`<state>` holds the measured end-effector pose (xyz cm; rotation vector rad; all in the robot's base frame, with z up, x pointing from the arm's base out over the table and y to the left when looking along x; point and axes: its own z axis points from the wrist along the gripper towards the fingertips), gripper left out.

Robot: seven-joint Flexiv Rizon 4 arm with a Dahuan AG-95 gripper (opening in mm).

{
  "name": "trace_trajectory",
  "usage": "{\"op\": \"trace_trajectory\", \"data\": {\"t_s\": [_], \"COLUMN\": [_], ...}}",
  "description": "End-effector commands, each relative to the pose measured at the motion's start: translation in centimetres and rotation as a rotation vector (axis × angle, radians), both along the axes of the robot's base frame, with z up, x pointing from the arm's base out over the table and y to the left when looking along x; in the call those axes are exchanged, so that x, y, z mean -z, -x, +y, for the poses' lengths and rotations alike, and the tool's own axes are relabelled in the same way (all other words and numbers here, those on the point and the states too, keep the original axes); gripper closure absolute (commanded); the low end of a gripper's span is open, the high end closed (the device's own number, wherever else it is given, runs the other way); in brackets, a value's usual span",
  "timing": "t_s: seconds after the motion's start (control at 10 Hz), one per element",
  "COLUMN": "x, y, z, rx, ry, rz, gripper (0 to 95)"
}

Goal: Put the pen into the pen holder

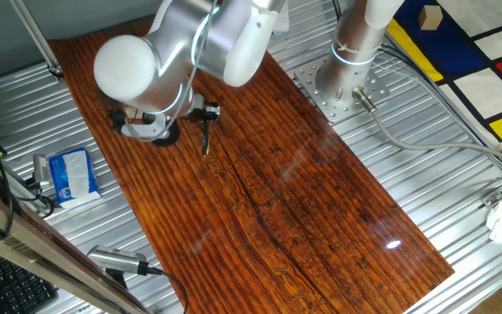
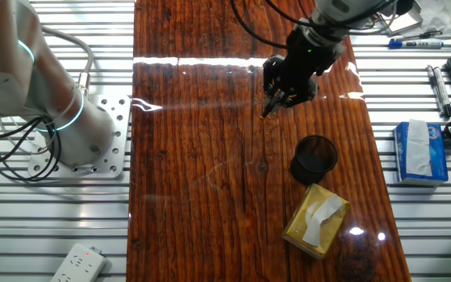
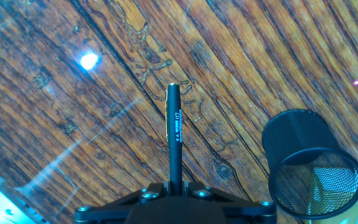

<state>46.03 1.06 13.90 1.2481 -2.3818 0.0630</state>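
My gripper (image 3: 175, 185) is shut on the pen (image 3: 174, 134), a thin black stick with a gold clip and white print, which points away from the fingers toward the wooden table (image 3: 73, 93). The pen holder (image 3: 312, 165), a dark mesh cup, stands upright to the right of the pen in the hand view, apart from it. In the other fixed view the gripper (image 2: 276, 100) holds the pen (image 2: 268, 110) above the table, up and left of the holder (image 2: 314, 157). In one fixed view the pen (image 1: 206, 138) hangs below the gripper (image 1: 206, 113); the arm hides most of the holder.
A gold tissue pack (image 2: 315, 222) lies just beyond the holder. A blue tissue pack (image 2: 420, 151) sits off the table's edge, and pens (image 2: 437, 82) lie on the metal slats. The arm's base (image 2: 77, 149) and a power strip (image 2: 77, 265) stand on the other side.
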Motion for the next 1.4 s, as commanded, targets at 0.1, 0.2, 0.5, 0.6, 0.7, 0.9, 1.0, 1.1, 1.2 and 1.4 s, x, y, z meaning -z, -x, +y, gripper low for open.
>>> {"op": "trace_trajectory", "data": {"t_s": [0.1,0.2,0.5,0.6,0.7,0.9,1.0,1.1,1.2,1.4], "x": [0.0,0.0,0.0,0.0,0.0,-0.2,-0.3,-0.6,-0.8,-1.6], "y": [0.1,0.1,0.1,0.1,0.1,0.0,-0.3,-0.9,-1.4,-2.0], "z": [0.0,0.0,0.0,0.0,0.0,-1.0,-1.7,-3.7,-5.4,-8.1], "rx": [0.001,-0.012,-0.008,-0.003,-0.001,-0.006,-0.006,-0.021,-0.030,-0.042], "ry": [-0.001,-0.007,0.006,0.009,0.009,0.013,0.012,-0.005,-0.025,-0.034], "rz": [-0.005,-0.002,-0.003,-0.007,-0.013,-0.016,-0.017,-0.016,-0.016,-0.017], "gripper": [95.0,95.0,95.0,95.0,95.0,95.0,95.0,95.0,95.0,95.0]}}
